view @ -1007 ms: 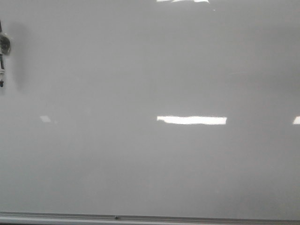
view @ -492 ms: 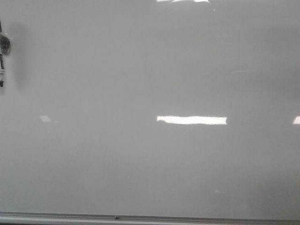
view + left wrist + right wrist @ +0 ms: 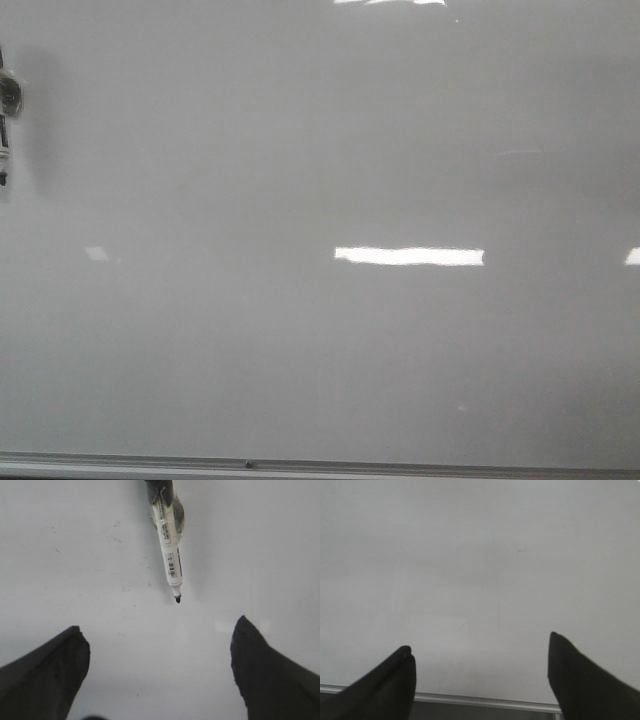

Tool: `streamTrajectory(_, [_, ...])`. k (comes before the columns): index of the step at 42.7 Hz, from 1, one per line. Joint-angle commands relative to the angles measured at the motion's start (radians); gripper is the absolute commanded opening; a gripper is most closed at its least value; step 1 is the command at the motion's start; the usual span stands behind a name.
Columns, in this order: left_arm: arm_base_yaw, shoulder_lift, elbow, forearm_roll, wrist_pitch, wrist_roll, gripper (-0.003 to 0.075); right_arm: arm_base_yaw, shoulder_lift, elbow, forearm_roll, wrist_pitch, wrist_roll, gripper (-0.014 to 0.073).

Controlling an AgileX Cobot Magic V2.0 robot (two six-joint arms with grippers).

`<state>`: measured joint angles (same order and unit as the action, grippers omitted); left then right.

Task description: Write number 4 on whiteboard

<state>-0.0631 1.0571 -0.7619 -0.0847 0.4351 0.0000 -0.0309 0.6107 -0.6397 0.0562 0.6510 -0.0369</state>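
Both jaws stand parted and empty: left gripper (image 3: 159,645), right gripper (image 3: 481,655). One marker (image 3: 169,555) lies uncapped on the one whiteboard (image 3: 320,340), at nine o'clock in the front view. No 4 shows.

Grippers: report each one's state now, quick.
Left gripper: open, holding nothing; the marker is apart from it, by the whiteboard.
Right gripper: open, empty.

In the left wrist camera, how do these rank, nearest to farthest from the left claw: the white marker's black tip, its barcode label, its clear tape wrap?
From the open left gripper:
1. Black tip, the marker's writing end.
2. Barcode label, midway along the barrel.
3. Clear tape wrap, the barrel's far end.
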Motion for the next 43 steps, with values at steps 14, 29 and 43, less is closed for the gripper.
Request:
streamTrajectory(14, [-0.038, 0.235, -0.126, -0.021, -0.217, 0.000, 0.0566, 0.001, 0.007, -0.032, 0.001, -0.064, -0.012, 0.0570])
streamTrajectory(29, [-0.038, 0.364, -0.133, -0.022, -0.368, 0.000, 0.0555, 0.001, 0.007, -0.032, 0.001, -0.064, -0.012, 0.0570])
streamTrajectory(43, [-0.038, 0.403, -0.133, -0.022, -0.418, 0.000, 0.0351, 0.001, 0.007, -0.032, 0.001, -0.064, -0.012, 0.0570])
